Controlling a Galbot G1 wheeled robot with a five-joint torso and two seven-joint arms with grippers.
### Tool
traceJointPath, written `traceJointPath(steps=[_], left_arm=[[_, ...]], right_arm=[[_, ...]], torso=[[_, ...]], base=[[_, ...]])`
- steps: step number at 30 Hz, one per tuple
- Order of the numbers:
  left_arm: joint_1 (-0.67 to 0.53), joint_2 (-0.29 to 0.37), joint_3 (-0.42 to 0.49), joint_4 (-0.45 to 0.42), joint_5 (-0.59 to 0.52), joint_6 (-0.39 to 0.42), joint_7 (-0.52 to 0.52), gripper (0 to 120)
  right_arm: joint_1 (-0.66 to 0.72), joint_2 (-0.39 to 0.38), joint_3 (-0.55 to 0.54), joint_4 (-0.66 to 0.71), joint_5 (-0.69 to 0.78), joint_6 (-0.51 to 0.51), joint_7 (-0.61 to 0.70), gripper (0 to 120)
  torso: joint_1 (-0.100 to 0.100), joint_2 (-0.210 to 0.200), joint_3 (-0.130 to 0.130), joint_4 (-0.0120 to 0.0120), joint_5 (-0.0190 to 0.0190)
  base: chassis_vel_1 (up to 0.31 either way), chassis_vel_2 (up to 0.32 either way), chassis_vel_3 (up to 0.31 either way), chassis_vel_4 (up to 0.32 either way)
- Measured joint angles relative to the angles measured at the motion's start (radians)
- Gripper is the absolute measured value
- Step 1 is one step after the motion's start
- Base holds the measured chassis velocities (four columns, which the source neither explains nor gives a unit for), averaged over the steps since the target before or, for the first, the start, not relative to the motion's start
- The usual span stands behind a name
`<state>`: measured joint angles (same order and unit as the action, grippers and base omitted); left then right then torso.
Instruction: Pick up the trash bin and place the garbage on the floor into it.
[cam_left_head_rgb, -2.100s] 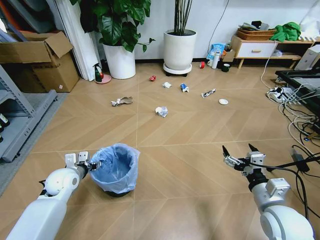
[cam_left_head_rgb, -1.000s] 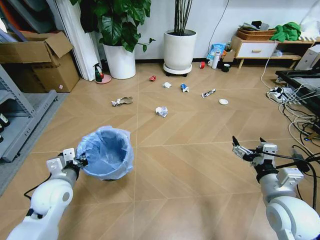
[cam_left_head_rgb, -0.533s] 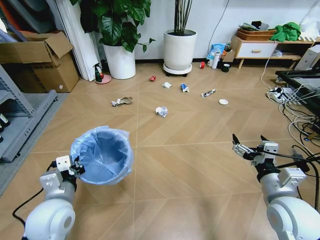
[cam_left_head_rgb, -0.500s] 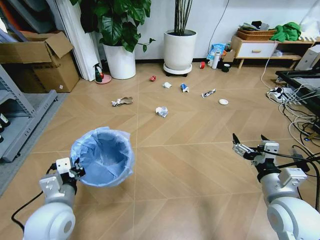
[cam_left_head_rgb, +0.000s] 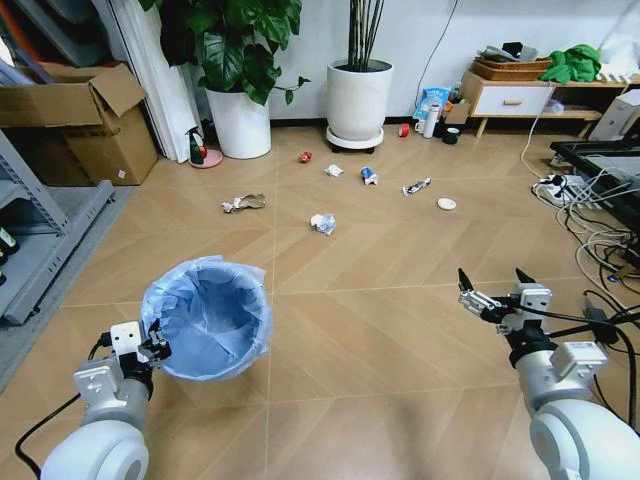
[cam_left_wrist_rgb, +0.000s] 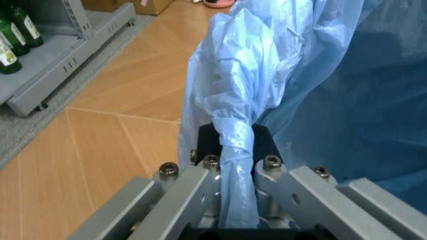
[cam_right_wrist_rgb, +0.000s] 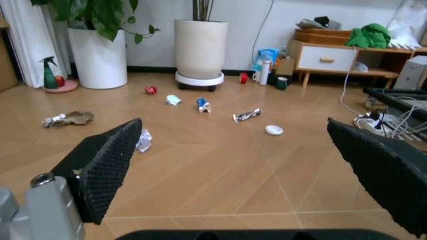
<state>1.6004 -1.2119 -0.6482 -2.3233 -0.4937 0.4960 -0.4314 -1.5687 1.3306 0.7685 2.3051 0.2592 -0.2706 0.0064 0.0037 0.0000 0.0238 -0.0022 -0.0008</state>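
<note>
The head view looks forward and down across the floor toward the far wall. The left wrist view sits very close against the bin and its bag. The right wrist view looks low along the floor, sharing the litter and pots with the head view.

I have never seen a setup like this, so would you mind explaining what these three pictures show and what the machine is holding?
This is a wheeled robot with two arms. One picture looks down from its head; the other two come from cameras on its wrists. The left gripper is pinched shut on the rim of the trash bin, lined with a blue bag, holding it up off the floor. The right gripper hovers open and empty. Ahead lies the garbage: paper wads, wrappers, a round lid. Potted plants stand by the wall.
</note>
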Motion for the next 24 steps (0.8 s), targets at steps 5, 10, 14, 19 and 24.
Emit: traceJointPath(steps=[5, 10, 14, 19, 24], left_arm=[[0.005, -0.003, 0.006, -0.011, 0.009, -0.007, 0.006, 0], [0.013, 0.005, -0.002, -0.019, 0.009, -0.011, 0.007, 0], [0.019, 0.006, -0.003, -0.028, 0.008, -0.012, 0.008, 0], [0.021, 0.006, 0.001, -0.036, 0.008, -0.013, 0.009, 0], [0.022, 0.006, 0.0, -0.039, 0.008, -0.015, 0.009, 0]], right_arm=[[-0.002, 0.001, -0.004, 0.003, -0.01, 0.001, -0.001, 100], [-0.009, 0.008, -0.007, 0.009, -0.019, 0.002, -0.001, 100], [-0.017, 0.014, -0.008, 0.013, -0.026, 0.005, -0.002, 100], [-0.026, 0.017, -0.009, 0.021, -0.031, 0.007, -0.004, 100], [-0.031, 0.018, -0.009, 0.023, -0.033, 0.008, -0.004, 100]], torso=[[0.0, 0.0, 0.0, -0.0001, 0.0001], [0.0, 0.0, 0.0, 0.0, 0.0], [0.0, 0.0, 0.0, 0.0, 0.0002], [0.0, 0.0, 0.0, -0.0001, 0.0], [0.0, 0.0, 0.0, 0.0001, 0.0]], base=[[-0.105, 0.089, 0.103, -0.118], [-0.175, 0.172, 0.181, -0.174], [-0.168, 0.195, 0.175, -0.184], [-0.145, 0.176, 0.141, -0.18], [-0.12, 0.201, 0.136, -0.193]])
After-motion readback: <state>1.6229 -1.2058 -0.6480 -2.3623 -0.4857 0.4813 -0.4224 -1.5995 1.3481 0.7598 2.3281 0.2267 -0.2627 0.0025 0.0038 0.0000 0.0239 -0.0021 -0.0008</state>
